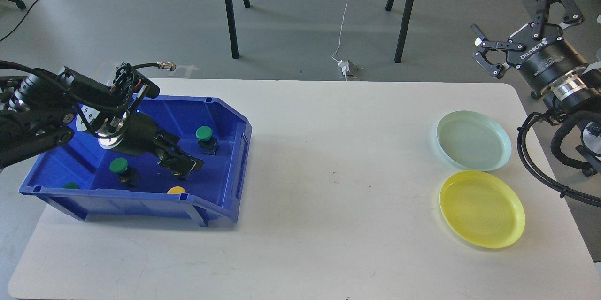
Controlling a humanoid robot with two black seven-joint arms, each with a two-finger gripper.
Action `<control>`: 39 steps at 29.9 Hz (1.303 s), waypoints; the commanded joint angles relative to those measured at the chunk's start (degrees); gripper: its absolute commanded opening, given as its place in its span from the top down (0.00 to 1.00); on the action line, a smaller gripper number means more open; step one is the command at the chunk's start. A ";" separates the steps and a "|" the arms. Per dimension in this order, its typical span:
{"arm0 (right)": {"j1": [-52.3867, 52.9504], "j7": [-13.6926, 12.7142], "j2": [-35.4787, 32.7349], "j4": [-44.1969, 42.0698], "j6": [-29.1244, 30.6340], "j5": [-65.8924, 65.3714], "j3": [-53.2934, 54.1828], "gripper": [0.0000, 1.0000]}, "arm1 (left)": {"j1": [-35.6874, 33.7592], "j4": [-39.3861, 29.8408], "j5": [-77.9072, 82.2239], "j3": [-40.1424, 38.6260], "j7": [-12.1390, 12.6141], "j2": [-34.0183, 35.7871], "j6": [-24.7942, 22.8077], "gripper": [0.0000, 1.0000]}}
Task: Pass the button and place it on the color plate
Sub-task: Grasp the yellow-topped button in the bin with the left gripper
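A blue bin (pixel 141 205) at the table's left holds push buttons: green ones (pixel 204 133) (pixel 119 165), a third green one (pixel 71 185) at the near left wall, and a yellow one (pixel 176 190) at the near wall. My left gripper (pixel 180 165) is down inside the bin, over the spot of the middle yellow button, which it hides. Its fingers are dark and cannot be told apart. My right gripper (pixel 514 16) is open and empty, high beyond the table's right back corner. A yellow plate (pixel 482 209) and a pale green plate (pixel 473 140) lie at the right.
The white table (pixel 328 196) reaches from the bin to the plates. Black stand legs (pixel 230 9) and a white cable (pixel 345 13) are on the floor behind the table. My right arm's cables (pixel 540 168) hang past the table's right edge.
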 commanded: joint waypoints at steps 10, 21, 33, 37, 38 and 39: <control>-0.90 0.08 0.01 -0.38 0.00 0.08 -0.01 0.01 | 2.07 8.91 0.05 0.21 0.00 -3.72 -0.01 0.01; -1.25 0.17 0.01 -0.38 0.00 0.08 -0.01 0.01 | 5.41 15.06 0.05 0.21 0.00 -7.50 -0.01 0.01; -1.52 0.17 -0.08 -0.38 0.00 0.08 0.08 0.01 | 8.13 20.95 -0.04 0.21 0.00 -11.11 1.45 0.03; -1.61 0.17 -0.08 -0.38 0.00 0.08 0.17 0.01 | 9.19 21.57 -0.04 0.21 0.00 -11.29 3.64 0.05; -1.69 0.17 -0.08 -0.38 0.00 0.08 0.26 0.01 | 9.37 21.57 -0.04 0.21 0.00 -11.29 4.08 0.09; -1.69 0.17 -0.08 -0.38 0.00 0.08 0.26 0.01 | 9.46 21.48 -0.04 0.21 0.00 -11.29 4.44 0.14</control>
